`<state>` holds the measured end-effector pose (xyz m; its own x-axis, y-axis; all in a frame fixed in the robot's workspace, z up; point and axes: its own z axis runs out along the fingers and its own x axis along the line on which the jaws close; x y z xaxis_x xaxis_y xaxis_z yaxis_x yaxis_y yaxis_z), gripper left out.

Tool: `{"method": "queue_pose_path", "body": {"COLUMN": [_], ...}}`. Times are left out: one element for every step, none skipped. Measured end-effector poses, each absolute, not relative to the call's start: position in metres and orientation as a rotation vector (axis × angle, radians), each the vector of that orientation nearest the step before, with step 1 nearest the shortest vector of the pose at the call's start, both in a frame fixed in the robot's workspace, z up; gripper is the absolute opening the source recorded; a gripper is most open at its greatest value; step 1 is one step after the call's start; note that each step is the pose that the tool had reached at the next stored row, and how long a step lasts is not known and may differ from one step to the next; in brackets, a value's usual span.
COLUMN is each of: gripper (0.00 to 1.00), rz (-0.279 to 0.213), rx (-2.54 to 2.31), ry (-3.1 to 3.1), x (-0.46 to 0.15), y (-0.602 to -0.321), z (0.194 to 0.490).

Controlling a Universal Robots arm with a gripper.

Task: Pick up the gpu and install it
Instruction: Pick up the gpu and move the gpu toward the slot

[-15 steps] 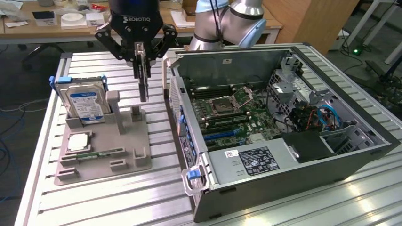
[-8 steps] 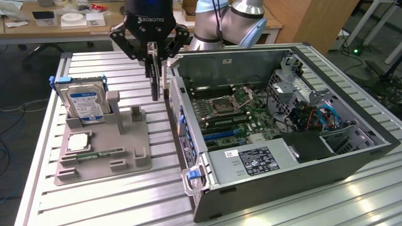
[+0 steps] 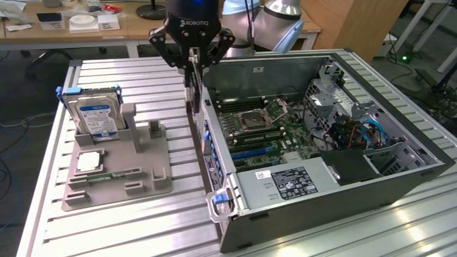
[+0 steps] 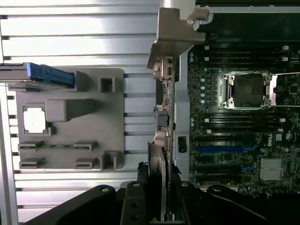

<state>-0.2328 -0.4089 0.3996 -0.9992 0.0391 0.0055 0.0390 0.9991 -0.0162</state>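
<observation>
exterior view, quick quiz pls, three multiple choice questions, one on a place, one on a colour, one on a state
1. Where is the hard drive?
A. inside the computer case
B. standing upright in the gray fixture
C. lying flat beside the fixture

2. What colour is the hard drive's label?
A. red
B. yellow
C. blue and white

3. What is the gripper doing?
A. shut on the gpu, which hangs on edge below it
B. open, holding nothing
C. shut on the hard drive

Answers:
1 B, the drive stands in a slot of the fixture.
2 C, blue and white print shows on its face.
3 A, the fingers close on the card's top.
</observation>
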Motion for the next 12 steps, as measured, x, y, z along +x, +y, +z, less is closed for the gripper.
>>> {"method": "queue_pose_path", "body": {"gripper": [0.27,0.27,0.27,0.27,0.27,0.27,0.27,0.27,0.27,0.27,0.27,0.27], "rz": [0.025,0.025,0.025,0.025,0.026,0.027,0.03,0.039,0.052,0.065,0.071,0.071], "rx": [-0.061,-0.061,-0.061,-0.061,-0.061,-0.061,-0.061,-0.061,-0.061,-0.061,-0.061,-0.062], "ry": [-3.135,-3.135,-3.135,-3.135,-3.135,-3.135,-3.135,-3.135,-3.135,-3.135,-3.135,-3.135], "x": [-0.231,-0.229,-0.227,-0.225,-0.223,-0.221,-0.219,-0.218,-0.216,-0.215,-0.213,-0.211], "y": [-0.409,-0.409,-0.409,-0.409,-0.409,-0.409,-0.409,-0.409,-0.408,-0.408,-0.408,-0.408], "z": [0.4,0.399,0.399,0.399,0.399,0.399,0.399,0.399,0.399,0.399,0.399,0.399]}}
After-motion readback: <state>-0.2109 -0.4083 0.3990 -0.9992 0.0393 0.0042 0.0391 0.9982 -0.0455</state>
